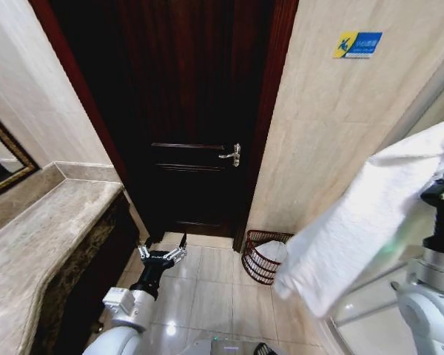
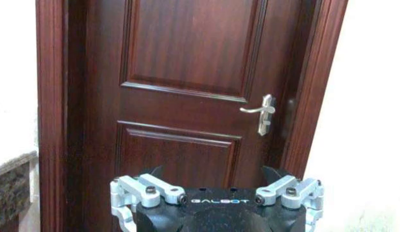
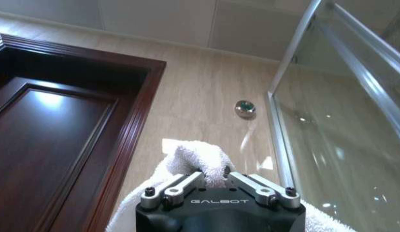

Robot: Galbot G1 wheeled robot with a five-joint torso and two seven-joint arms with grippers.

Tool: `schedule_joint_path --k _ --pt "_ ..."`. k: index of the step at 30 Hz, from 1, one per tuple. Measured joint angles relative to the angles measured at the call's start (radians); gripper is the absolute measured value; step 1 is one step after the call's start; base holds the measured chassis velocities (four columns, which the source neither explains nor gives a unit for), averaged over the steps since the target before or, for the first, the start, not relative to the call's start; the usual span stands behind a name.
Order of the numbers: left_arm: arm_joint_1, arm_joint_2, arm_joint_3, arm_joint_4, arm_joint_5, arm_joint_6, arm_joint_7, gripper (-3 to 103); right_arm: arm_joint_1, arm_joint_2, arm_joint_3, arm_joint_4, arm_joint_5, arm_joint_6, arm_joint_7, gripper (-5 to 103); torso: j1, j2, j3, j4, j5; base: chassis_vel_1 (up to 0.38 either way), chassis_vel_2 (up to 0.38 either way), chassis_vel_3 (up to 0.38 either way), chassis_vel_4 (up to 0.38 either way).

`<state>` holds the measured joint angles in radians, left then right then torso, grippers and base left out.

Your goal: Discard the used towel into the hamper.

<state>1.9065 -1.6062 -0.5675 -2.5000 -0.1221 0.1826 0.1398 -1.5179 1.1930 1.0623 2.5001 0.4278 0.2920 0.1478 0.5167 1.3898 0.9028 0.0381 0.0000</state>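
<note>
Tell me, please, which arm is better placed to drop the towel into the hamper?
The right. Its gripper is already shut on the white towel, which hangs just right of the hamper by the wall. The left gripper is open and empty, low before the door.

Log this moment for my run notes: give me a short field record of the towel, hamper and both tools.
towel: white, held up at the right, hanging from the right tool
right tool: shut on the towel, raised beside the glass screen
left tool: open, low, facing the door, holding nothing
hamper: on the floor by the wall, right of the door, something white already inside
door: dark wood, shut
status: towel not yet in the hamper
</note>
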Motion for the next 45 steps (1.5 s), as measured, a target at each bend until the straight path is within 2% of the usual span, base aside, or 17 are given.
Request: schedule_joint_path --k 19,45 --pt "0.0 0.0 0.0 0.0 0.0 0.0 0.0 100 0.016 -0.012 0.001 0.0 0.002 0.012 0.0 2 0.001 0.0 0.0 0.0 0.0 -0.072 0.068 0.077 -0.072" --pt "0.0 0.0 0.0 0.0 0.0 0.0 0.0 100 0.007 -0.004 -0.002 0.0 -0.003 0.049 -0.046 2 0.0 0.0 0.0 -0.0004 0.0001 -0.018 -0.022 -0.022 -0.023"
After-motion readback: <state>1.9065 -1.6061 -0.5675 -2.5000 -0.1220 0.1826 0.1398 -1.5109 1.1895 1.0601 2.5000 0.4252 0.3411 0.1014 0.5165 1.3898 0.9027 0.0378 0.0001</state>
